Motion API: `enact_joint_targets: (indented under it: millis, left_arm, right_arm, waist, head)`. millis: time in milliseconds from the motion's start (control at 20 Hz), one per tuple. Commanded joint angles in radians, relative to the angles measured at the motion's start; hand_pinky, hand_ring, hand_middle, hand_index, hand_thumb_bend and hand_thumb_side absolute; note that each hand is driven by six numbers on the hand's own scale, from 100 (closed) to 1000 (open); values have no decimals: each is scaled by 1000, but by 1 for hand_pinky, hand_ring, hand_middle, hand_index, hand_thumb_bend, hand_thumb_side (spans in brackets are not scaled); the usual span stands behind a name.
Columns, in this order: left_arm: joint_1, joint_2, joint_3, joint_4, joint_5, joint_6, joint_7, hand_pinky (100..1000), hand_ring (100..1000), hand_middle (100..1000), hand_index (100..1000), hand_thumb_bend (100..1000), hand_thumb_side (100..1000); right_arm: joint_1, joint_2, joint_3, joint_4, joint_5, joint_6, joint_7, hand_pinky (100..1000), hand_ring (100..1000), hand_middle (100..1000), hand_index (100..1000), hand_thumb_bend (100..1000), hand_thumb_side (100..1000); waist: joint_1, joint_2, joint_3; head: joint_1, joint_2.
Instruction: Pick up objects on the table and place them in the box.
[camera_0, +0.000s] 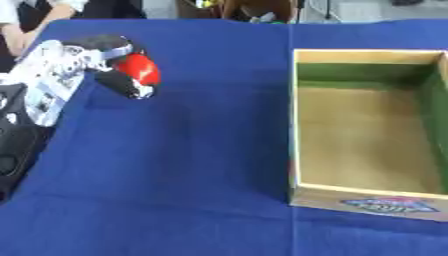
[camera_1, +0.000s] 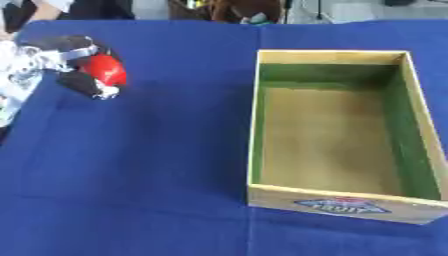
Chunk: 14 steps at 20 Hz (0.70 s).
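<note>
Left hand's fingers (camera_0: 122, 82) curled round a red object (camera_0: 138, 68), thumb side over its top, dark fingertips below it; gripping. Object is rounded, glossy red, can't make out what it is. Left hand (camera_0: 103, 55) sits at upper left, over the blue-covered bench (camera_0: 184, 165); can't tell if the object touches the cloth or is lifted off it. Silver and black forearm runs down to the left edge. Box (camera_1: 337, 202) is well apart, on the right side of the bench: open-topped, tan floor, green inner walls, pale rim, a coloured label on the near wall. Nothing visible inside the box. Right hand shows in neither view.
</note>
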Motion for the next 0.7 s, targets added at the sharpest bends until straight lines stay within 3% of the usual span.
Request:
enact_joint_targets:
  millis: [50, 250, 700]
  left_arm:
    - [-35, -11, -11, -78, -27, -21, -23, 202, 520, 556, 819, 100, 483]
    - [-62, -55, -21, -136, -47, -17, -59, 199, 518, 552, 818, 100, 476]
    - [-117, -193, -44, -160, -60, -17, -83, 193, 511, 537, 818, 100, 469]
  right_arm:
    - [-21, -13, -2, -14, -3, 18, 4, 827, 831, 825, 868, 100, 1000]
    - [-35, -1, 3, -14, 2, 35, 0, 823, 829, 823, 867, 100, 1000]
    - [-50, 18, 11, -14, 5, 48, -5, 815, 820, 815, 863, 100, 1000]
  waist:
    - [-2, -31, 1]
    - [-2, -44, 2]
    - [4, -67, -6]
  head:
    - [-25, 21]
    - [-39, 29]
    - [-26, 30]
